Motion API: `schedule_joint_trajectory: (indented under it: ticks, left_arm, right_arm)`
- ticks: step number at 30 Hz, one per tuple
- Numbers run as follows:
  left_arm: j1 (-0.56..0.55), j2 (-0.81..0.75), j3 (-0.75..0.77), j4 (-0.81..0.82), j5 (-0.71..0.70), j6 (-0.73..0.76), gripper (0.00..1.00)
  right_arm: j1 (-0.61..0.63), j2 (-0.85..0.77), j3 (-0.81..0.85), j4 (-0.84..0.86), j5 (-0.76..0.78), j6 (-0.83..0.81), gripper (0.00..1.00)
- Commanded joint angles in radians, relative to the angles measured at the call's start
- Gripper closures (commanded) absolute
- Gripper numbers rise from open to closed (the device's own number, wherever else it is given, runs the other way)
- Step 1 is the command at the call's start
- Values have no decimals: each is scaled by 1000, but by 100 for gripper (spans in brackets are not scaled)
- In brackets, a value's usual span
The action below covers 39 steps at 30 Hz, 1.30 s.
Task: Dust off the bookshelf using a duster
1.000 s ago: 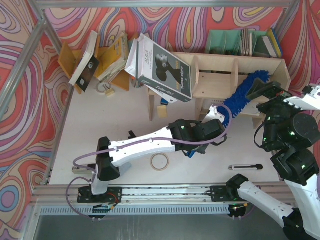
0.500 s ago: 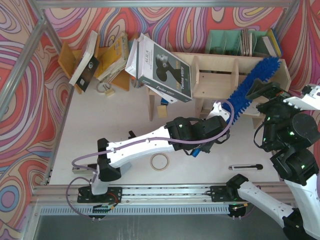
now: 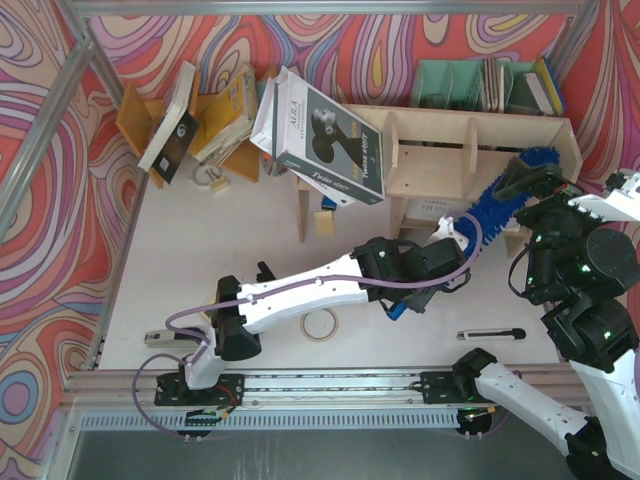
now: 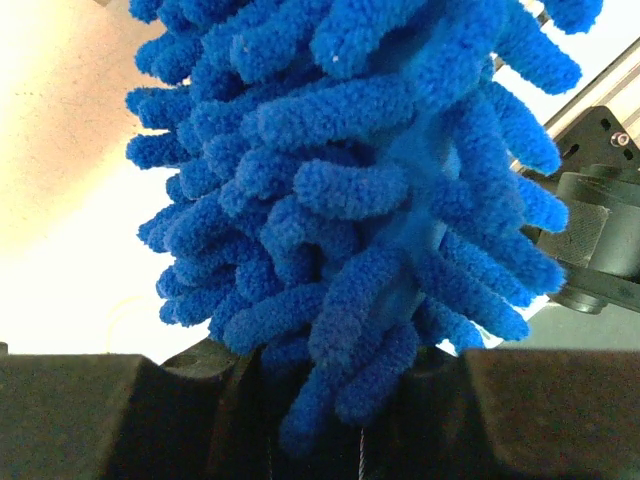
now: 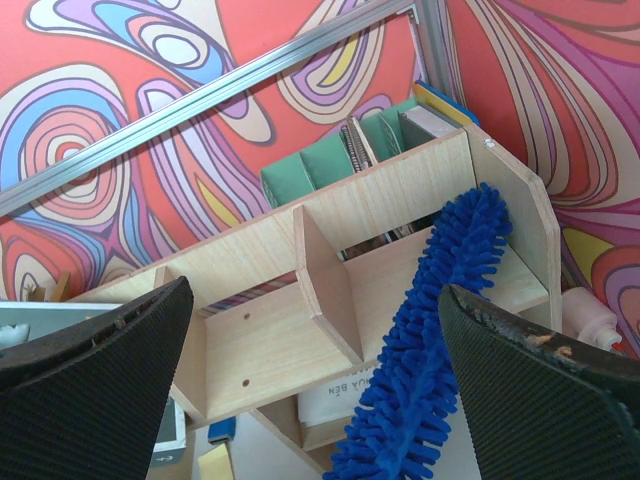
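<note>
The left gripper (image 3: 453,237) clamps the fluffy blue microfibre duster (image 3: 497,203), slanted toward two o'clock to brush the pale plywood bookshelf (image 3: 432,126); the right gripper (image 5: 320,372) gapes empty.

Legible markings. Upper centre of the top view: a large white-and-black box (image 3: 325,140) carries the word "ALEA" on its white face; a line of white print along its lower dark edge is read roughly as "Twin 480", the last characters uncertain. Bottom centre of the right wrist view: a white carton (image 5: 335,395) beneath the bookshelf (image 5: 250,255) shows the cut-off letters "URAL BEN". Other print is too small to be read.
</note>
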Motion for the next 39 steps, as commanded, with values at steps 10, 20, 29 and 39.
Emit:
schedule_joint_trajectory:
  ticks: [10, 20, 29, 39]
  left_arm:
    - [-5, -13, 26, 15, 33, 35, 100]
    - [34, -84, -92, 26, 0, 14, 100]
    - [55, -61, -51, 23, -1, -6, 100]
    - [-2, -44, 2, 12, 14, 67, 100]
  right_arm:
    - [1, -14, -4, 25, 19, 0, 1]
    - [1, -17, 4, 18, 19, -3, 1]
    - [1, -12, 8, 17, 19, -4, 1]
    - [1, -8, -3, 33, 25, -11, 1]
